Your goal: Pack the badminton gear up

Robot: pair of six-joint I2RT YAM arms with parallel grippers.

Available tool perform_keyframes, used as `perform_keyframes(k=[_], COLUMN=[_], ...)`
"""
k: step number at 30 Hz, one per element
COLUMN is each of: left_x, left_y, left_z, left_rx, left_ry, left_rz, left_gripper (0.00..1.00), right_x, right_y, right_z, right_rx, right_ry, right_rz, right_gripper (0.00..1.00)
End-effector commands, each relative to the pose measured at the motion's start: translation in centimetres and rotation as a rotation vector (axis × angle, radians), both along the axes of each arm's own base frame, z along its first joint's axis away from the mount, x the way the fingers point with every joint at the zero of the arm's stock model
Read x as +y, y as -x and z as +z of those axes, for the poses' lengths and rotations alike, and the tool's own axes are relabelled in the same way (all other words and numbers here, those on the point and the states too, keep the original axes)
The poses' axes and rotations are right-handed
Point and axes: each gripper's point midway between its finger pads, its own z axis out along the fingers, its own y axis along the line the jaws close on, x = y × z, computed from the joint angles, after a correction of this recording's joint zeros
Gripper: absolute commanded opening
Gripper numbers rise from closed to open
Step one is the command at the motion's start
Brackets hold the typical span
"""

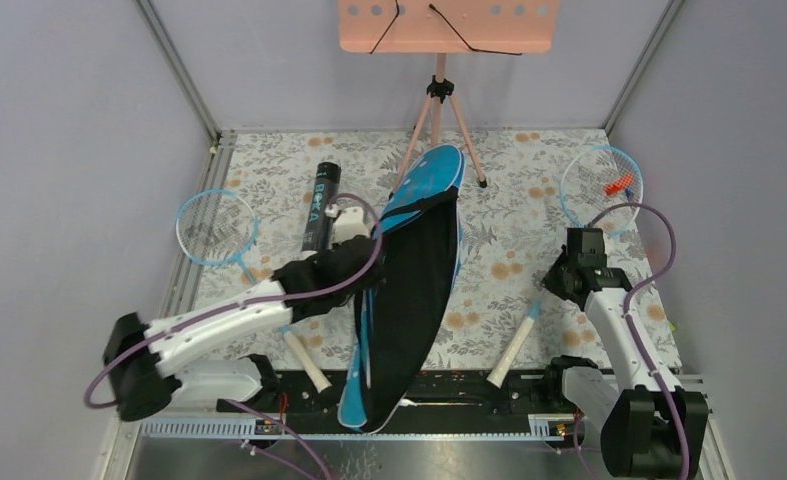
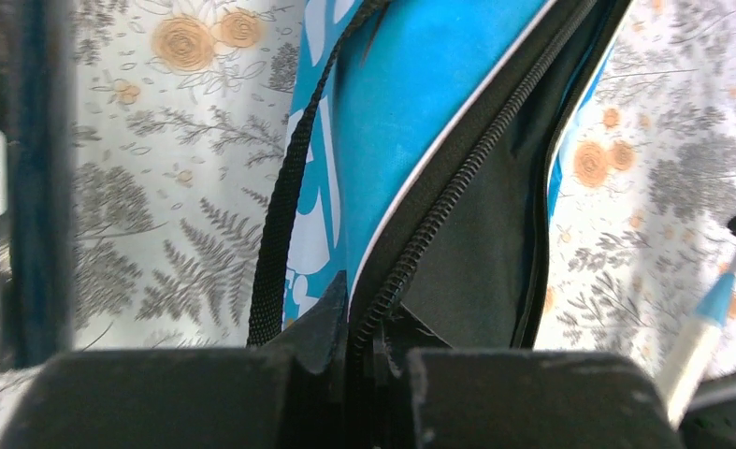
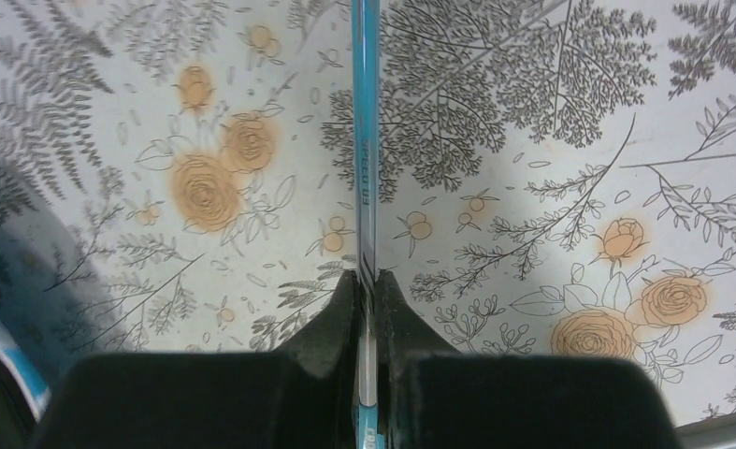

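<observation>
Lying along the middle of the counter [image 1: 514, 215], far edge to near edge, the blue bag [image 1: 427, 180] gapes open at its zipper, only black lining showing inside. The left end effector [image 2: 368, 348] is clamped on its zippered rim. The right end effector [image 3: 368, 297] is pinched shut on the shaft of one racket [image 3: 366, 140], head toward the far right corner. The black tube [image 1: 321, 205] lies just left of the bag, the other racket [image 1: 216, 225] by the left edge.
</observation>
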Motion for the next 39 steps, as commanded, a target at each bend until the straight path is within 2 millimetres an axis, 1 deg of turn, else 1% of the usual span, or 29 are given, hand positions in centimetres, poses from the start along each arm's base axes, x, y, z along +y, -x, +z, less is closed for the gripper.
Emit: perform_keyframes(k=[1, 3, 6, 11, 12, 14, 16, 18, 22, 25, 27, 30, 31, 33, 36, 39], left_x=[3.6, 5.9, 9.4, 15.7, 16.6, 17.1, 16.9, 16.1, 12.9, 10.3, 9.2, 7.8, 7.3, 6.7, 5.9, 5.6], left_y=[1.7, 2.4, 2.8, 2.9, 2.9, 2.6, 1.8, 0.6, -2.5, -4.5, -5.6, -6.9, -7.3, -7.9, -8.8, -9.6], left_z=[5.5, 6.6, 8.6, 10.3, 10.5, 10.8, 10.7, 10.3, 10.5, 10.8, 10.6, 9.3, 8.6, 7.8, 7.0, 6.5], left_rx=[-0.129, -0.166, -0.231, -0.293, -0.301, -0.308, -0.3, -0.277, -0.275, -0.298, -0.302, -0.286, -0.278, -0.266, -0.244, -0.227], left_ry=[0.133, 0.155, 0.178, 0.116, 0.107, 0.089, 0.056, 0.019, 0.01, 0.006, -0.012, -0.039, -0.051, -0.05, -0.041, -0.043], left_rz=[0.028, 0.065, 0.157, 0.395, 0.436, 0.468, 0.482, 0.473, 0.41, 0.344, 0.321, 0.284, 0.273, 0.266, 0.258, 0.265], left_gripper=[0.0, 0.0, 0.0, 0.0, 0.0, 0.0, 0.0, 0.0, 0.0, 0.0, 0.0, 0.0, 0.0, 0.0, 0.0, 0.0], right_x=[0.4, 1.3, 2.0, 3.1, 3.3, 3.7, 4.2, 4.8, 6.0, 7.6, 8.9, 11.5, 12.4, 14.0, 16.7, 18.2], right_y=[-0.8, -0.8, -0.9, -0.9, -1.0, -0.9, -0.9, -0.7, -0.5, -0.1, 0.6, 1.8, 2.2, 3.1, 4.5, 5.3], right_z=[2.9, 3.5, 4.3, 4.8, 4.9, 4.9, 5.0, 5.2, 6.2, 7.0, 7.4, 7.6, 7.5, 7.1, 6.1, 4.9], right_rx=[-0.067, -0.092, -0.118, -0.138, -0.141, -0.141, -0.146, -0.145, -0.17, -0.199, -0.206, -0.206, -0.201, -0.179, -0.13, -0.079], right_ry=[0.038, 0.051, 0.056, 0.06, 0.063, 0.067, 0.073, 0.087, 0.098, 0.081, 0.071, 0.058, 0.055, 0.056, 0.077, 0.15], right_rz=[0.072, 0.126, 0.172, 0.244, 0.261, 0.291, 0.327, 0.364, 0.436, 0.506, 0.575, 0.698, 0.742, 0.814, 0.93, 0.996], right_gripper=[0.0, 0.0, 0.0, 0.0, 0.0, 0.0, 0.0, 0.0, 0.0, 0.0, 0.0, 0.0, 0.0, 0.0, 0.0, 0.0])
